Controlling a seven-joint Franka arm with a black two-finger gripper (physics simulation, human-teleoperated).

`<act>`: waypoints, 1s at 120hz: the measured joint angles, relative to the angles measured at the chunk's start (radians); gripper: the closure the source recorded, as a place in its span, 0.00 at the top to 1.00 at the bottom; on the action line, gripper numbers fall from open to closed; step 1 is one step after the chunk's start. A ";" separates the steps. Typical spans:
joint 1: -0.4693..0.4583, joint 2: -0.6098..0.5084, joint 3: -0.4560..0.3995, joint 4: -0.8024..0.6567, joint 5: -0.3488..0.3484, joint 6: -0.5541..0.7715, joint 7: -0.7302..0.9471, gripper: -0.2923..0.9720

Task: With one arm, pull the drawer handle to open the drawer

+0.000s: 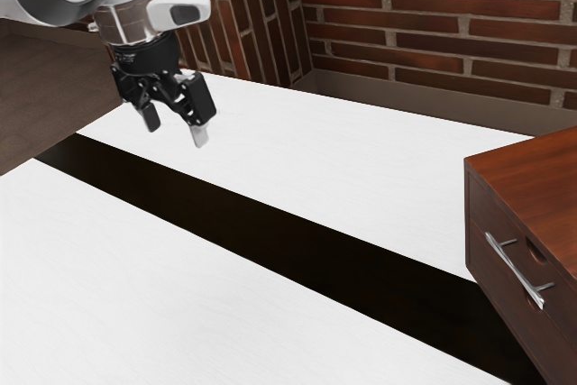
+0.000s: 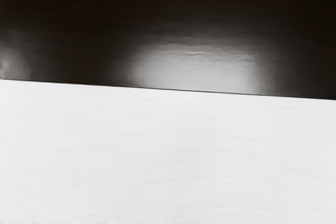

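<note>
White tabletop (image 2: 168, 156), black stripe (image 2: 168, 35) lying under my black two-finger gripper (image 1: 178, 131); fingers standing open, empty. Well apart from them, silver bar handle (image 1: 518, 270) sitting on brown wooden drawer (image 1: 494, 279). Judging reach step in hand; next calling for fingers straddling handle.

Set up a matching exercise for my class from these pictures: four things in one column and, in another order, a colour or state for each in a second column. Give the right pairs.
Column 1
1. gripper
2. handle
3. cabinet
4. wall

Column 2
A. silver metal bar
B. red brick
C. black, open, holding nothing
D. brown wood

Pairs: 1-C, 2-A, 3-D, 4-B
</note>
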 joint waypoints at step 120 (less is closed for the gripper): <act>0.022 0.008 0.015 0.094 -0.103 -0.032 0.014 0.77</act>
